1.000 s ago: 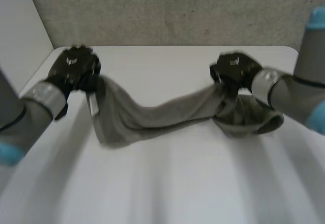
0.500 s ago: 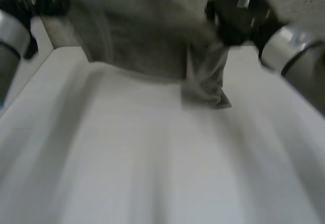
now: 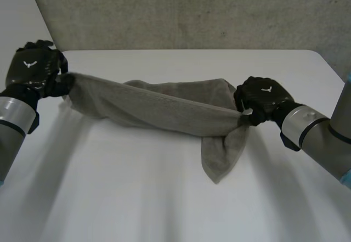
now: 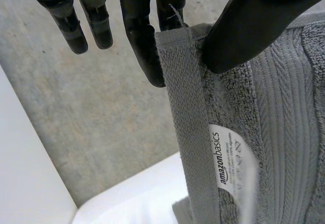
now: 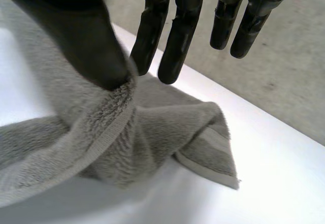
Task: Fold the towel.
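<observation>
A grey towel (image 3: 164, 107) is stretched in a loose band across the white table (image 3: 164, 198) between my two hands. My left hand (image 3: 33, 69) holds its left end above the table's left edge. In the left wrist view a finger (image 4: 142, 46) and the thumb pinch the hemmed edge of the towel (image 4: 284, 107), just above its white label (image 4: 228, 158). My right hand (image 3: 263, 96) grips the right end, and a corner hangs down from it onto the table. In the right wrist view the thumb (image 5: 81, 36) presses the towel (image 5: 76, 132) against a finger; the other fingers are straight.
A grey wall (image 3: 192, 11) rises behind the table's far edge. Bare white tabletop lies in front of the towel, toward me.
Both hands swung the towel up off the table and brought it back down. It now lies stretched wider, with my left hand farther left and my right hand lower.
</observation>
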Robot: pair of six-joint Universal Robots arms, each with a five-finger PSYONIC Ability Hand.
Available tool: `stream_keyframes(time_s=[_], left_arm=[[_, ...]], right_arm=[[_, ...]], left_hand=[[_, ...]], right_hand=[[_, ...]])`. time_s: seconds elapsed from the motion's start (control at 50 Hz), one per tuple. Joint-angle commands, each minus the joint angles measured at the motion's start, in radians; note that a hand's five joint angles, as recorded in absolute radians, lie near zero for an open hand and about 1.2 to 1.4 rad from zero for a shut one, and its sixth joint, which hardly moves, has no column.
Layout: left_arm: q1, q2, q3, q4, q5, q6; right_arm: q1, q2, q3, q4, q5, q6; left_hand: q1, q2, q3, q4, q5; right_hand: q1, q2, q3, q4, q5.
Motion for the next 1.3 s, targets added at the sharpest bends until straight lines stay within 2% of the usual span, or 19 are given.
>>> stream_keyframes(time_s=[0.02,0.12,0.28,0.46,0.6,0.66,0.76,1.02,1.08,1.1,1.12,1.14,1.18,1.2,1.22,1.3], left_arm=[[0.013,0.064,-0.019,-0.001,-0.007,-0.036],[0.024,0.087,-0.023,0.004,-0.007,-0.063],[0.029,0.087,-0.031,-0.001,-0.005,-0.071],[0.026,0.087,-0.058,-0.001,0.006,-0.07],[0.018,0.087,-0.06,-0.001,0.006,-0.07],[0.015,0.087,-0.065,-0.001,0.006,-0.07],[0.013,0.086,-0.069,0.001,0.006,-0.07],[0.01,0.081,-0.071,0.001,0.006,-0.07],[0.01,0.076,-0.071,0.001,0.006,-0.07],[0.01,0.076,-0.071,0.001,0.006,-0.071],[0.01,0.076,-0.071,0.001,0.006,-0.071],[0.009,0.076,-0.071,0.001,0.004,-0.071],[0.01,0.076,-0.071,-0.001,0.004,-0.073],[0.009,0.076,-0.071,-0.001,0.004,-0.073],[0.01,0.081,-0.074,-0.001,0.004,-0.073],[0.013,0.085,-0.074,0.001,0.002,-0.073]], right_arm=[[-0.033,0.03,-0.027,0.008,0.057,0.059],[-0.033,0.076,-0.016,0.012,0.052,0.126],[-0.022,0.132,-0.003,0.1,0.035,0.22],[-0.024,-0.005,0.103,0.114,0.031,0.243],[-0.018,-0.017,0.177,0.05,0.031,0.428],[-0.008,-0.012,0.181,0.041,0.034,0.445],[0.06,0.062,0.154,0.016,0.045,0.459],[0.108,0.213,0.033,-0.001,0.066,0.493],[0.117,0.247,-0.007,-0.002,0.08,0.511],[0.123,0.262,-0.028,-0.004,0.089,0.517],[0.131,0.276,-0.044,-0.007,0.1,0.526],[0.131,0.276,-0.044,-0.007,0.1,0.527],[0.137,0.287,-0.067,-0.056,0.118,0.554],[0.137,0.287,-0.067,-0.056,0.118,0.554],[0.137,0.279,-0.073,-0.086,0.123,0.56],[0.128,0.236,-0.101,-0.108,0.117,0.557]], left_hand=[[0.05,0.04,-0.058,-0.066,0.036],[0.05,0.04,-0.058,-0.066,0.036],[0.05,0.04,-0.058,-0.066,0.036],[0.05,0.04,-0.058,-0.066,0.036],[0.05,0.04,-0.058,-0.066,0.036],[0.05,0.04,-0.058,-0.066,0.036],[0.05,0.04,-0.058,-0.066,0.036],[0.05,0.04,-0.058,-0.066,0.036],[0.05,0.04,-0.058,-0.066,0.036],[0.05,0.04,-0.058,-0.066,0.036],[0.05,0.04,-0.058,-0.066,0.036],[0.05,0.04,-0.058,-0.066,0.036],[0.05,0.04,-0.058,-0.066,0.036],[0.05,0.04,-0.058,-0.066,0.036],[0.05,0.04,-0.058,-0.066,0.036],[0.05,0.04,-0.058,-0.066,0.036]], right_hand=[[-0.263,-0.282,-0.053,-0.076,-0.269],[-0.404,-0.423,-0.053,-0.076,-0.41],[-0.466,-0.485,-0.053,-0.076,-0.472],[-0.571,-0.591,-0.053,-0.076,-0.577],[-0.586,-0.605,-0.053,-0.076,-0.592],[-0.586,-0.605,-0.053,-0.076,-0.592],[-0.58,-0.599,-0.053,-0.076,-0.586],[-0.536,-0.555,-0.053,-0.076,-0.542],[-0.492,-0.511,-0.053,-0.076,-0.498],[-0.399,-0.418,-0.053,-0.076,-0.405],[-0.206,-0.226,-0.053,-0.076,-0.212],[-0.204,-0.224,-0.053,-0.076,-0.21],[0.301,0.282,-0.053,-0.076,0.295],[0.303,0.284,-0.053,-0.076,0.298],[0.427,0.408,-0.053,-0.076,0.422],[0.429,0.41,-0.053,-0.076,0.423]])
